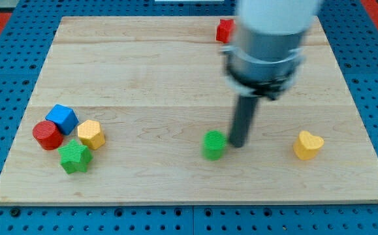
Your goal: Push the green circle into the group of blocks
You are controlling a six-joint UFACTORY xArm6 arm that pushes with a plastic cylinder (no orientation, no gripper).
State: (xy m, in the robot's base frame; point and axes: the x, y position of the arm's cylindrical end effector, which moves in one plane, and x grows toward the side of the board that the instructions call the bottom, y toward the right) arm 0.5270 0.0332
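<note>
The green circle [214, 144] lies on the wooden board [175, 65], right of the middle, near the view's bottom. My tip [238, 144] stands just to its right, touching or almost touching it. The group of blocks sits at the view's lower left: a blue cube [62, 118], a red circle [47, 135], a yellow block [91, 134] and a green star [75, 157], close together.
A yellow heart [307, 145] lies to the right of my tip. A red block [224, 30] sits near the board's top edge, partly hidden by the arm's body [267, 46]. A blue pegboard [6, 78] surrounds the board.
</note>
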